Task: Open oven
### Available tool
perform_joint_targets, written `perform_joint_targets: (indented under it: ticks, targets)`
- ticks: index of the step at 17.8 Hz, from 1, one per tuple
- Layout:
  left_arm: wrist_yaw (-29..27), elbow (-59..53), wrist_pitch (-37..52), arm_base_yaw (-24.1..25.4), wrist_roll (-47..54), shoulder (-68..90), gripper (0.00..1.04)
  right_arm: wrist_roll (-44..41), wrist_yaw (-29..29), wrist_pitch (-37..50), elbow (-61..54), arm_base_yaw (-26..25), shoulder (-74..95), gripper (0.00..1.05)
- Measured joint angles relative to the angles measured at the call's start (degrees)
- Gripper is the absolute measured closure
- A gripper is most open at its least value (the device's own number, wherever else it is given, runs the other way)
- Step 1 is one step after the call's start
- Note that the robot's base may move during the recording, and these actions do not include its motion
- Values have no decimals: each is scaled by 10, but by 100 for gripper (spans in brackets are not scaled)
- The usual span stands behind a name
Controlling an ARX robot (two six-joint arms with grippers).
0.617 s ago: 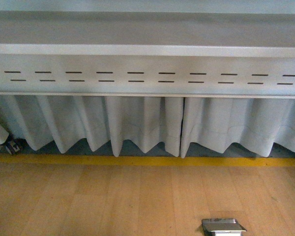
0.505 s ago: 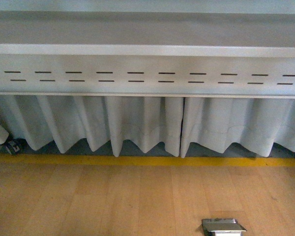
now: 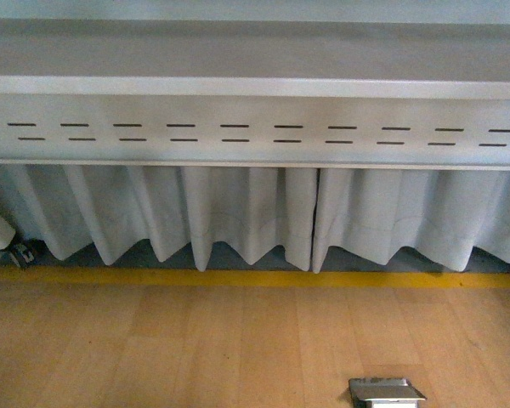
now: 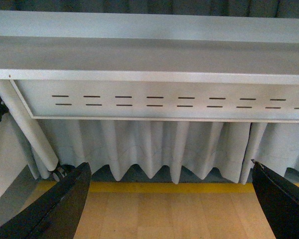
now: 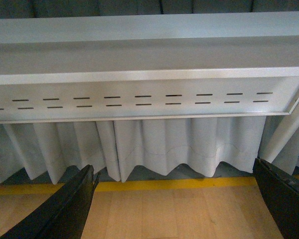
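Observation:
The oven is out of view in every frame. My left gripper is open and empty, its black fingers spread wide over the wooden floor. My right gripper is open and empty too, its black fingers wide apart over the same floor. Neither gripper shows in the front view.
A grey table with a slotted front panel spans the front view, over a white pleated curtain. A yellow floor line runs below it. A metal floor box sits in the wooden floor. A table leg slants by a caster.

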Motion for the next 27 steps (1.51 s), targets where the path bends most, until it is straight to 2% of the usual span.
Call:
perform_joint_targets:
  ticks: [27]
  targets:
    - [-1,0,-2,0,0,0,7,0,0,-1,0,0,0,6]
